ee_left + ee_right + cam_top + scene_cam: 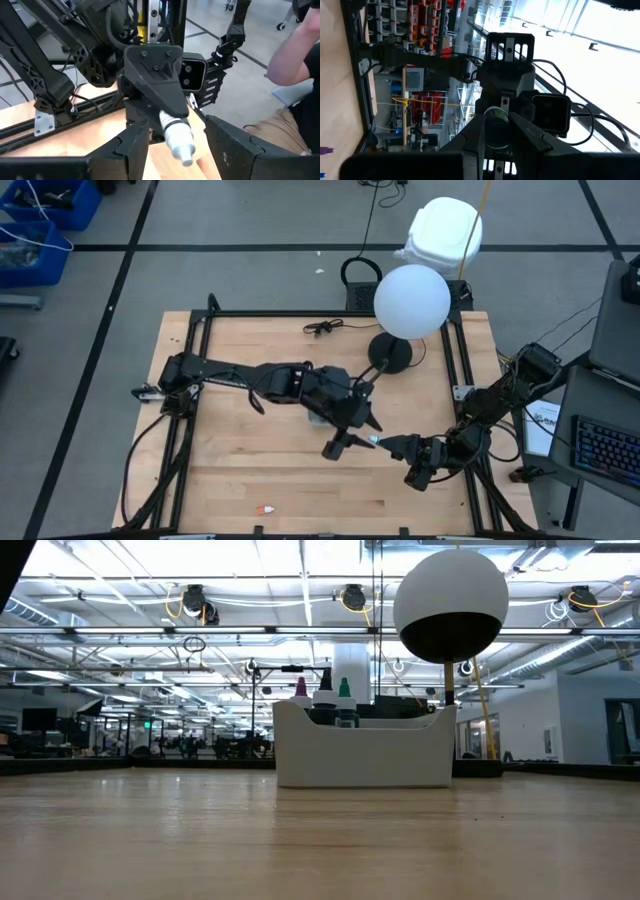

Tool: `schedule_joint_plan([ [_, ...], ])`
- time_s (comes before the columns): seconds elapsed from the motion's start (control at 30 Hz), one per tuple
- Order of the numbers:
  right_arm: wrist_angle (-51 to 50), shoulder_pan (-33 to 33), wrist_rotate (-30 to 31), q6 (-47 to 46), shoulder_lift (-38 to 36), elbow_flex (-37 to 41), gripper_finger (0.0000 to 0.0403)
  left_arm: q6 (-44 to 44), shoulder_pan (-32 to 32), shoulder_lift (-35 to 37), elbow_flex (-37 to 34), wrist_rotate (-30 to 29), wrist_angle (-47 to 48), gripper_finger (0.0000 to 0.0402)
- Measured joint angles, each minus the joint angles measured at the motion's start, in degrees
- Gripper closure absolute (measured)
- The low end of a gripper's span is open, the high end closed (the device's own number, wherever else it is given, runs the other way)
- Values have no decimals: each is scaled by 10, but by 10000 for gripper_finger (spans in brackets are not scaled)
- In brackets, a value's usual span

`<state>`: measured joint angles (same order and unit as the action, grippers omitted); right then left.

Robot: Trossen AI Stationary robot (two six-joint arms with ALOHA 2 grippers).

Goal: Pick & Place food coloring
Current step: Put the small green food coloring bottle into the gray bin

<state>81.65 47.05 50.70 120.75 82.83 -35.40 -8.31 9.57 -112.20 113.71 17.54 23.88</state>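
A small white food coloring bottle (177, 137) with a dark band hangs in the air over the table's middle right, its teal-tinted tip (371, 440) pointing toward the table's left edge. My right gripper (496, 120) is shut on it. My left gripper (176, 123) faces it, open, one finger on each side of the bottle's tip with a gap on both sides. In the low view, more food coloring bottles (345, 705) with pink, black and green tops stand upright in a pale tray (365, 755); neither gripper shows there. My right gripper pinches the bottle's body (495, 131) between its two fingers, which lie along the bottle. It comes nearly level from the table's right side. The nozzle end (185, 157) sticks out past the fingertips, and the bottle is lifted clear of the table.
A lamp with a white globe (411, 300) and a round black base (390, 355) stands at the far right. A black cable (322, 327) lies near the far edge, and a small orange thing (265, 508) near the front edge. A person (300, 60) sits beyond the table's right side.
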Motion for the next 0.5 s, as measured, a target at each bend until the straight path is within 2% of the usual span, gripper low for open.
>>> schedule_joint_plan([
  [0.5, 18, 0, -22, -8, 0, 0, 342, 12, 0, 0, 0, 0, 12, 207],
])
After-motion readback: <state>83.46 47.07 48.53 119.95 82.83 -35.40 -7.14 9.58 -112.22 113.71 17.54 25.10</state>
